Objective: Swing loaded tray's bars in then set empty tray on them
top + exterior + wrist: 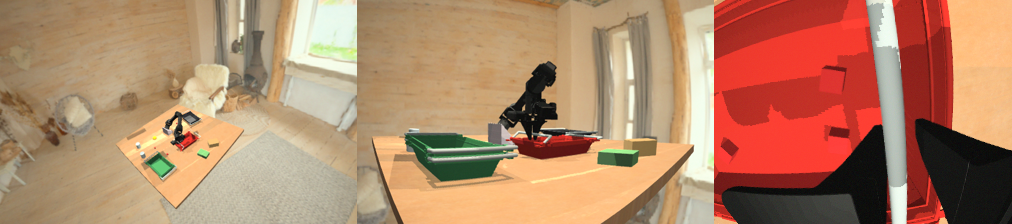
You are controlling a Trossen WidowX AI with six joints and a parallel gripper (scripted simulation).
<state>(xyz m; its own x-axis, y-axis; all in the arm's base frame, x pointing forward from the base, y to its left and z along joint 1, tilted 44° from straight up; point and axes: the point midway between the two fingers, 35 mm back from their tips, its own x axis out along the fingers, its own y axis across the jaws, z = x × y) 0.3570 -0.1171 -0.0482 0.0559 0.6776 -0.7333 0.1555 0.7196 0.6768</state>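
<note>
Straddling one pale bar (pixel 182 147) (pixel 546 136) (pixel 890 100), gripper (pixel 179 141) (pixel 532 138) (pixel 899 129), fingers narrowly parted. Item: red tray (pixel 188 141) (pixel 560 150) (pixel 764 105), on the table (pixel 191 174) (pixel 560 197) (pixel 984 90), small red blocks (pixel 833 80) inside, that bar raised above its end. Item: green tray (pixel 160 166) (pixel 467 168), well apart.

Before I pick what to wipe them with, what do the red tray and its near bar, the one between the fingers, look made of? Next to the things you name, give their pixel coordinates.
Tray (pixel 189 141) (pixel 557 151) (pixel 774 120): probably moulded plastic, given thin, evenly coloured walls and a ribbed rim. Bar (pixel 182 147) (pixel 547 138) (pixel 890 95): perhaps painted metal, being slim, round and pale grey; plastic is possible.
</note>
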